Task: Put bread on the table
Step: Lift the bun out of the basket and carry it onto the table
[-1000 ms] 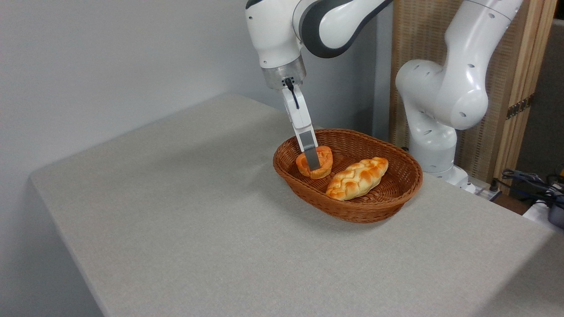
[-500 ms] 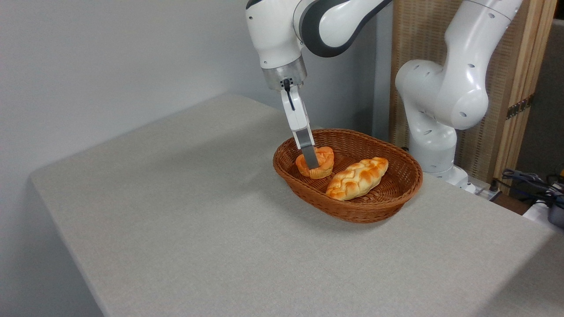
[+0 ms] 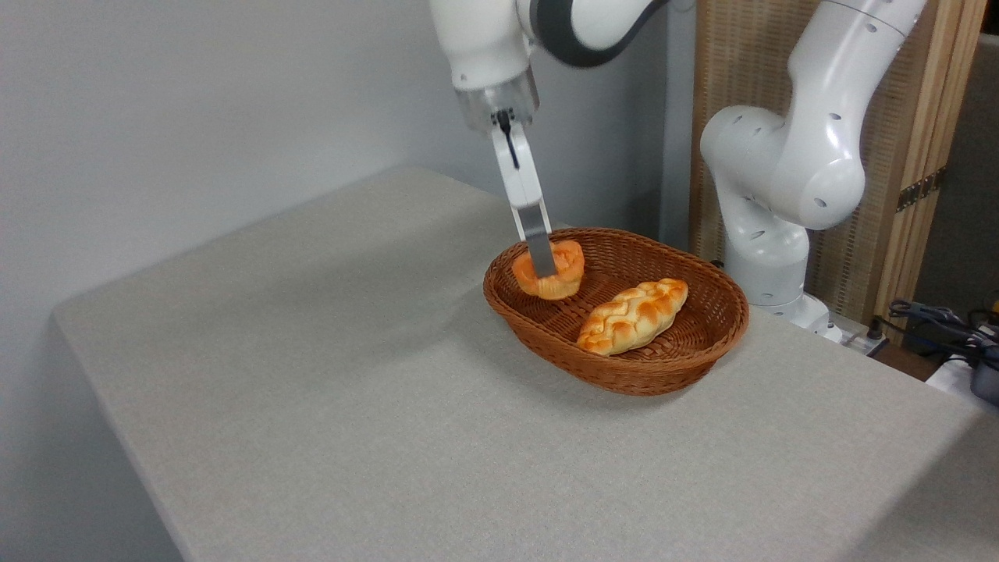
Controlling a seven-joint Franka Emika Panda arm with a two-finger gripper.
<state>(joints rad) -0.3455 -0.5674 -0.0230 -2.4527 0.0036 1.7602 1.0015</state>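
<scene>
The gripper (image 3: 544,268) is closed on the round bun (image 3: 549,270), one finger (image 3: 537,238) showing across its near face, the other hidden behind it. The bun hangs clear of the wicker basket's (image 3: 663,367) floor, about level with the left rim and still over the inside of the basket. So the pick looks done; what remains, as I judge it, is carrying the bun out over the rim and setting it on the bare grey desk (image 3: 312,375). The braided loaf (image 3: 634,314) lies in the basket, apart from the bun. The bun is roughly round, so it has no clear long axis; its knotted top faces up, tipped slightly to the left and away from the camera, with its paler base down.
</scene>
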